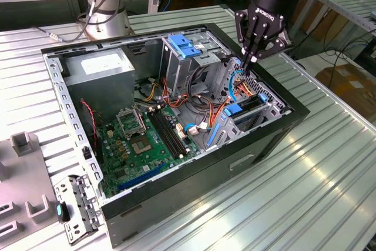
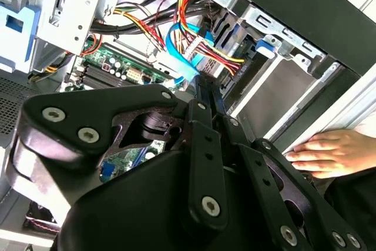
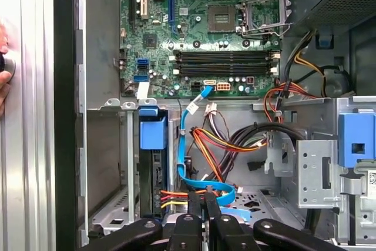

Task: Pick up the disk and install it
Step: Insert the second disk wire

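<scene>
Green motherboard [image 1: 147,139] on the floor of the open computer case [image 1: 194,174], toward the exterior view's left. Further right, the disk [image 1: 242,109] seated on edge in the drive bay, blue rail showing. Above it, end effector [image 1: 251,58] over the cables [image 1: 235,83], fingers [image 3: 194,204] pressed together, pinching nothing.

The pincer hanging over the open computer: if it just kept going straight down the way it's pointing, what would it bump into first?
Most likely the bundle of coloured cables right beneath the pincer, beside the drive bay; depth is hard to judge, so that is a guess.
</scene>
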Controlling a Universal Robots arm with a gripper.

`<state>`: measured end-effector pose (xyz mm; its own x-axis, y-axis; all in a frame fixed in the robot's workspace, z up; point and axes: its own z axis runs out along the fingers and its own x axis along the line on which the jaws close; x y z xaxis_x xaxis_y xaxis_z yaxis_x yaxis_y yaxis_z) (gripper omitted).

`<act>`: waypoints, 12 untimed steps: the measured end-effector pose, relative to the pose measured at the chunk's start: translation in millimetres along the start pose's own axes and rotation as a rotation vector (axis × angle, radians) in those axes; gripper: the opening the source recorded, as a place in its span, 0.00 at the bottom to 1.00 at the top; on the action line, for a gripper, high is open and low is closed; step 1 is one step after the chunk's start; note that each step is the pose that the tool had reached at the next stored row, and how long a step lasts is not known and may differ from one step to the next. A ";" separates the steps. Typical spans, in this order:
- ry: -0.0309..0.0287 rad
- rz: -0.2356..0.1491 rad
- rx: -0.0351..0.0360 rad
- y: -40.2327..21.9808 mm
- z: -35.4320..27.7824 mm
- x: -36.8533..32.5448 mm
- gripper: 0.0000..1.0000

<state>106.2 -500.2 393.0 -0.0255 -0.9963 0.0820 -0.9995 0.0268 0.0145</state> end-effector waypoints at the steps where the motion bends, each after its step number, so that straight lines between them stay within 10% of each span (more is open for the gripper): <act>1: 0.0015 0.000 0.0000 -0.1 0.9 -1.1 0.18; 12: 0.0496 0.001 0.0013 -2.6 15.6 -8.3 0.24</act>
<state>108.8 -493.3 376.8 -0.0254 -0.9910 0.1313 -0.9995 0.0274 0.0132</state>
